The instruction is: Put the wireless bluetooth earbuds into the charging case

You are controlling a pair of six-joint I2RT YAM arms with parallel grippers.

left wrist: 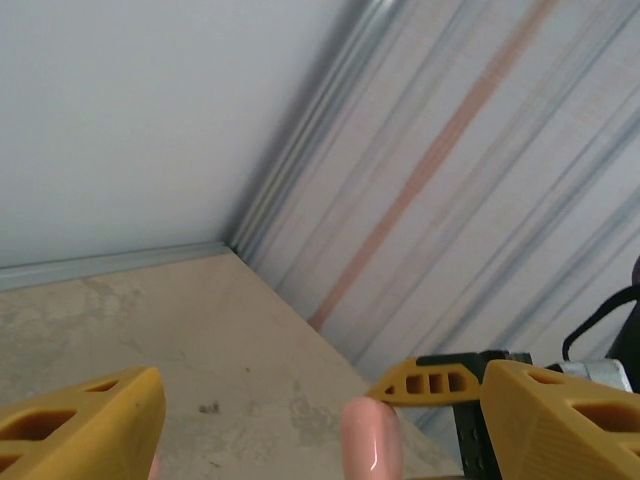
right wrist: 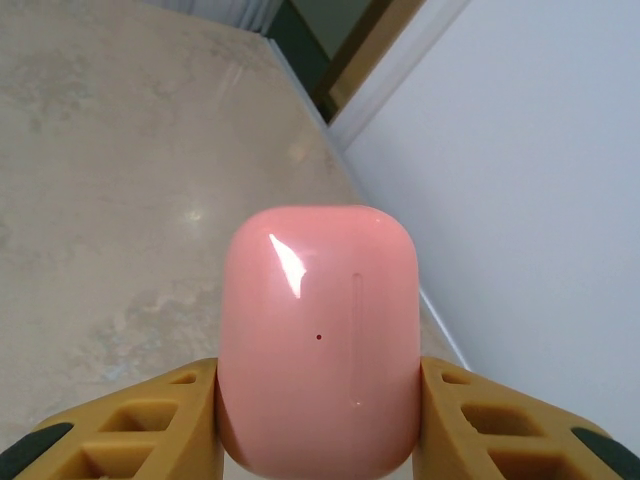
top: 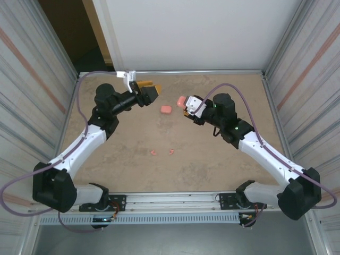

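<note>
Ribbed metal walls (top: 32, 79) close in the left and right sides, and a plain white panel (top: 202, 32) stands at the back with a dark gap beside it at the left. Between them lies the table (top: 212, 159), a mottled tan, stone-like surface.

The left hand (top: 154, 93) hangs over the far left part of the table, its yellow fingers spread wide. The right hand (right wrist: 318, 370) is across from it near the far middle, pinching a glossy pink case (right wrist: 318, 320) by its two sides. This case has rounded corners, a thin slit and a small dot on its face. It looks closed, so what is in it cannot be told.

A second pink case (top: 166, 109) lies flat on the table between the two hands, touching neither. It too looks closed.

The earbuds (top: 153, 152), two tiny pink bits, lie loose on the bare table nearer the arm bases, well apart from both cases. The right-hand one (top: 171, 152) is near its mate but not touching.
</note>
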